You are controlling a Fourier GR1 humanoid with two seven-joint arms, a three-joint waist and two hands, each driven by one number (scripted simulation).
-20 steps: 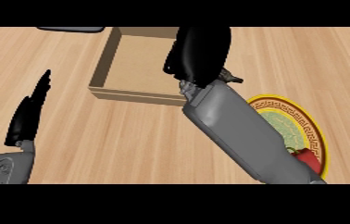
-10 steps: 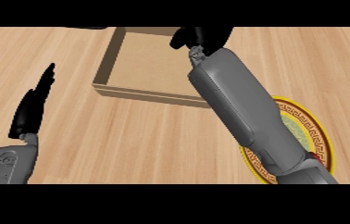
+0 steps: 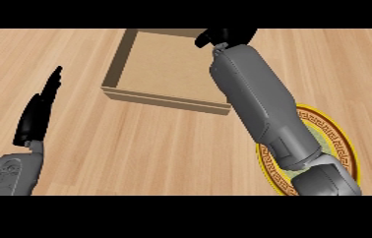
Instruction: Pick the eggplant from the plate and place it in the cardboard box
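Cardboard box [image 3: 163, 70] sits open-topped on the wooden counter [image 3: 145, 148], and the right robot hand [image 3: 227, 35] hangs over the box's far right corner, fingers curled, probably so the eggplant can go inside; the eggplant itself is hidden, so whether it is held I cannot tell. Right of the box, the grey forearm [image 3: 265, 104] covers most of the plate [image 3: 341, 143]. Left of the box, the left robot hand [image 3: 40, 111] rests with straight fingers, well apart and out of the way.

Bright, even light falls across the pale wooden surface [image 3: 167, 148], without glare. The cardboard box [image 3: 163, 65] shows a darker left inner wall and a thin soft shadow along its near side. The right forearm [image 3: 262, 104] carries gentle shading.
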